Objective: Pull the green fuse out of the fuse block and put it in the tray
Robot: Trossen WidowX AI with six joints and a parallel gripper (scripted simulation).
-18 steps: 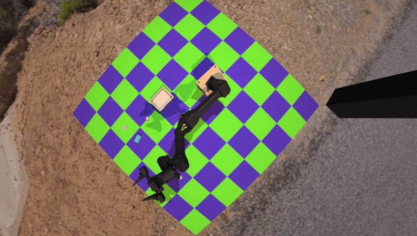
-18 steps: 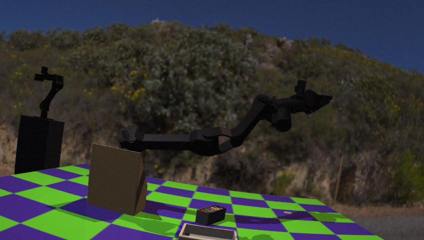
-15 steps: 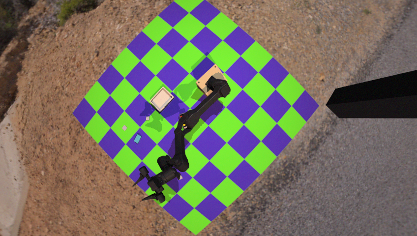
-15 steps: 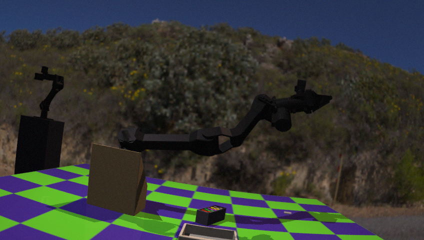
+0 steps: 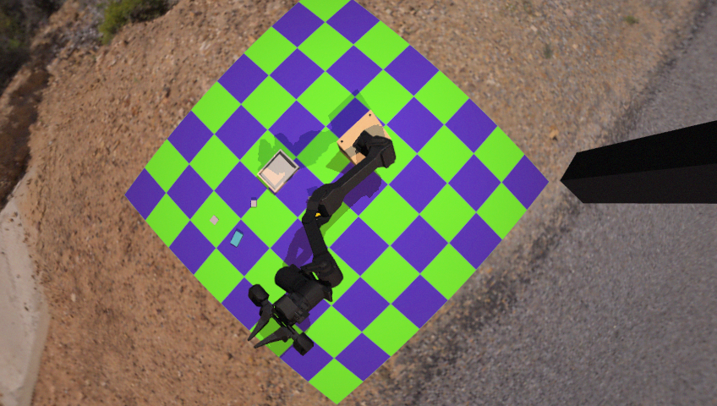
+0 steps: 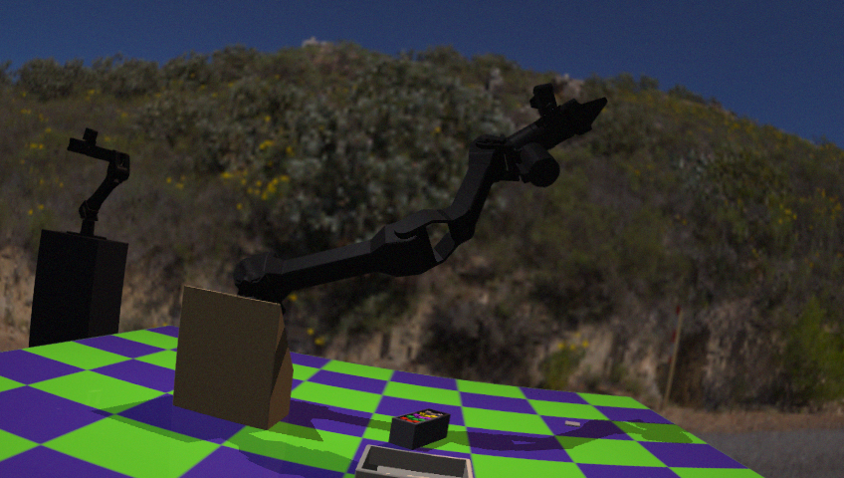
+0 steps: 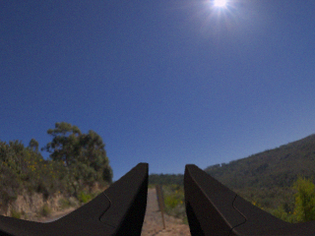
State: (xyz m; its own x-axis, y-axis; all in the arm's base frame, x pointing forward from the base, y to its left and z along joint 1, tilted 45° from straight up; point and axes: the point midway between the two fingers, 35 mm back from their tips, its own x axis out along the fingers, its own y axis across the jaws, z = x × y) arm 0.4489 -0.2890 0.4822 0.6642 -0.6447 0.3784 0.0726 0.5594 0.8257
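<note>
My gripper (image 5: pixel 252 343) (image 6: pixel 600 109) (image 7: pixel 165 172) is narrowly open, with nothing between its fingertips. It is raised high beyond the table's edge, away from the block and tray, and points outward and slightly up. The dark fuse block (image 6: pixel 433 433) stands on the table with red, green, purple and yellow fuses in its top; individual fuses are too small to tell apart. In the top view the arm mostly hides the block. The pale tray (image 5: pixel 276 173) (image 6: pixel 414 459) lies near the block and looks empty. The wrist view shows neither the block nor the tray.
A tan angled box (image 5: pixel 355 134) (image 6: pixel 228 355) stands under the arm's base. A teal block (image 5: pixel 236 238) and two small pale pieces (image 5: pixel 253 203) (image 5: pixel 214 220) lie beyond the tray. A black pillar (image 5: pixel 643 176) (image 6: pixel 80 284) stands off the table, bearing another arm (image 6: pixel 110 184).
</note>
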